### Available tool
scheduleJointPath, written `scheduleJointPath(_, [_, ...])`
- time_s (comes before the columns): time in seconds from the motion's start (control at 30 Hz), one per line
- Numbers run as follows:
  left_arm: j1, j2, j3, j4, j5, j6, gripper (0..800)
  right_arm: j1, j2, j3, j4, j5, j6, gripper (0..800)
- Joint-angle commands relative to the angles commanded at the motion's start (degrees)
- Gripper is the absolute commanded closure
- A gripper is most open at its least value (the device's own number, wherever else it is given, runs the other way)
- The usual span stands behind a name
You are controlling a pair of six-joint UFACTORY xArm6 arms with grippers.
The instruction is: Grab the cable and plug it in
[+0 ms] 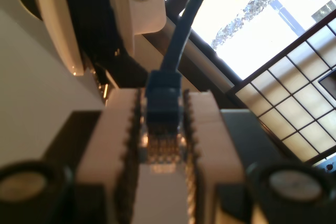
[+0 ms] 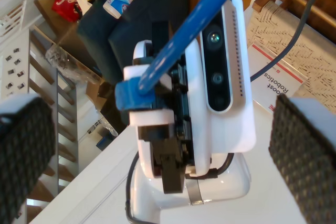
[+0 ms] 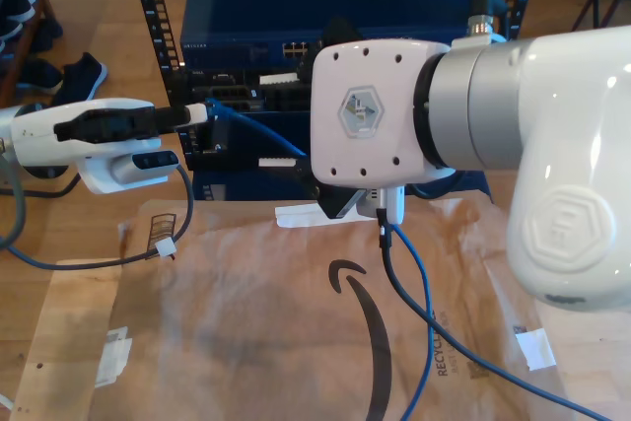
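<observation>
Here the first claw [image 1: 160, 145] is clamped on the cable [image 1: 176, 40] plug, contacts outward for insertion toward the rack [image 3: 325, 7], while the second claw [image 2: 157, 145], jaws apart, faces it.

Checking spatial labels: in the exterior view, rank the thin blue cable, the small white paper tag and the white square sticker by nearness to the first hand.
1. The thin blue cable: clamped in my first hand.
2. The small white paper tag: on the brown cardboard below it.
3. The white square sticker: the exterior view's far right.
</observation>
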Motion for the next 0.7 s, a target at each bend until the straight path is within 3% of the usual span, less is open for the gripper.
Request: scheduleJointPath(0.7, [-3.4, -1.1, 0.1, 2.4, 1.8, -0.8, 797, 2.4, 1.3, 0.4, -0.7, -3.2, 0.1, 500])
